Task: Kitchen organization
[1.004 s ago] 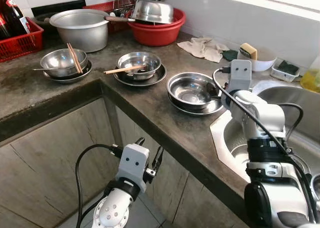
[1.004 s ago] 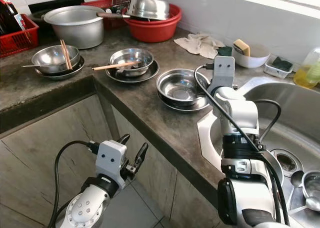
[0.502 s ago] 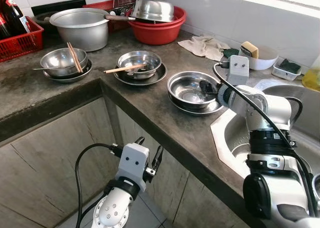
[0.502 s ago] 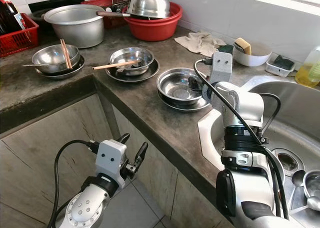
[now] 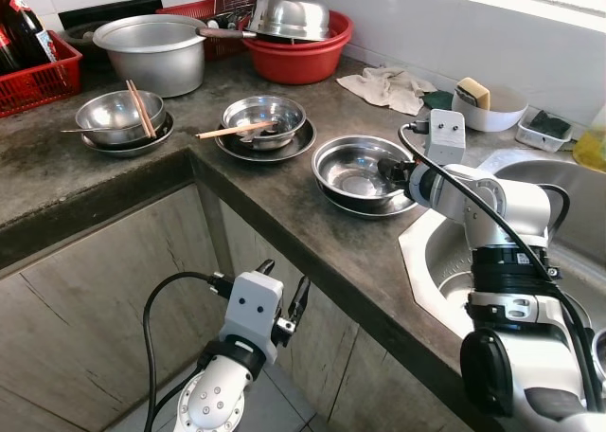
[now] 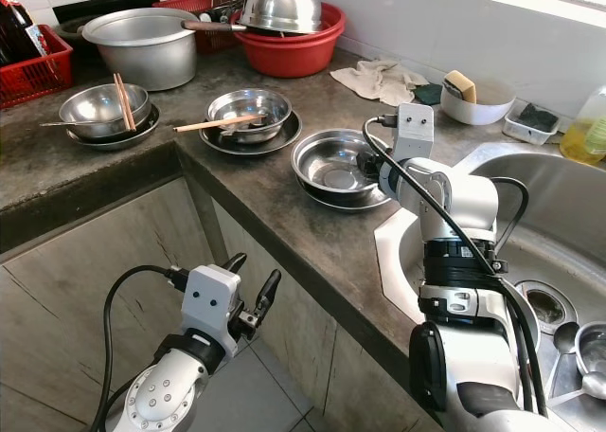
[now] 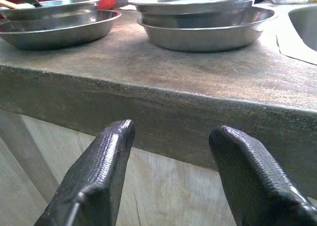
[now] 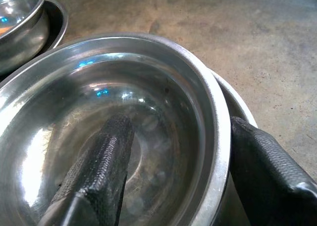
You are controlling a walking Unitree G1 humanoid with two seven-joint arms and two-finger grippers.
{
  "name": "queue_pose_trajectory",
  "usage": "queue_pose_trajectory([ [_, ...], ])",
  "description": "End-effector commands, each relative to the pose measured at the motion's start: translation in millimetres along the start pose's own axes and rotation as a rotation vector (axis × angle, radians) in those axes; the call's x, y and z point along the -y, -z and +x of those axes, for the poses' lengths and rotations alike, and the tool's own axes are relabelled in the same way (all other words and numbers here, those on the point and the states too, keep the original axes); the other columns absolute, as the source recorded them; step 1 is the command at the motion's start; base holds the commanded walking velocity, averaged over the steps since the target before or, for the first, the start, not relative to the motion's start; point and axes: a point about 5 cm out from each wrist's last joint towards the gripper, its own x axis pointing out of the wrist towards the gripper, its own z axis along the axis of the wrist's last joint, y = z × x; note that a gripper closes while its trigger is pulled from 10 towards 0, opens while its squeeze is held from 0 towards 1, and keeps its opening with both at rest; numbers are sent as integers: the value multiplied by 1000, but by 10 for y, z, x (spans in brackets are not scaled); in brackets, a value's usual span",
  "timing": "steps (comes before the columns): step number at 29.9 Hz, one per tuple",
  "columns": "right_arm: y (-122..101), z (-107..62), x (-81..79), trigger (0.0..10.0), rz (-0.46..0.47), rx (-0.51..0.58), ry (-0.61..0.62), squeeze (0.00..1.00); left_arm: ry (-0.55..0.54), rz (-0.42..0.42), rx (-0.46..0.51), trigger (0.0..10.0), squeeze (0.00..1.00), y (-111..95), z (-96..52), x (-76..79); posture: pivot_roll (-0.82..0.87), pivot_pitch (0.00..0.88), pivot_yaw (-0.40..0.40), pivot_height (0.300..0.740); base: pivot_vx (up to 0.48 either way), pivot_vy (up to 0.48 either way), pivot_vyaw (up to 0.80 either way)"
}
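The right gripper (image 8: 173, 161) is straddling the steel bowl's (image 5: 355, 170) rim, fingers apart, one inside, one outside. The bowl is sitting mouth-up on its plate (image 5: 398, 205) near the sink (image 6: 559, 252); the arm is hiding part of its right edge. The left gripper (image 7: 171, 176) is hanging open below the counter (image 5: 284, 224)

Silver steel bowls (image 5: 355, 170), grey mottled counter (image 5: 284, 200), red basin (image 5: 298, 61), black textured fingers (image 8: 101, 171).
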Motion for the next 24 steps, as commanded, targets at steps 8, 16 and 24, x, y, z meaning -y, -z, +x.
queue_pose_trajectory([
  [8, 85, -12, -60, 10000, -24, -66, -33, 0, -1, 8, 1, 10000, 0, 1, -2, -2, 162, 93, -48, 740, 0, 0, 0],
  [16, 79, -3, -36, 10000, -19, -73, -16, 0, -2, 8, -1, 10000, 0, 8, -5, 1, 164, 90, -48, 740, 0, 0, 0],
  [24, 54, -3, -1, 0, 7, -52, 5, 0, -3, 8, -1, 10000, 0, 10, -9, 5, 164, 84, -49, 740, 0, 0, 0],
])
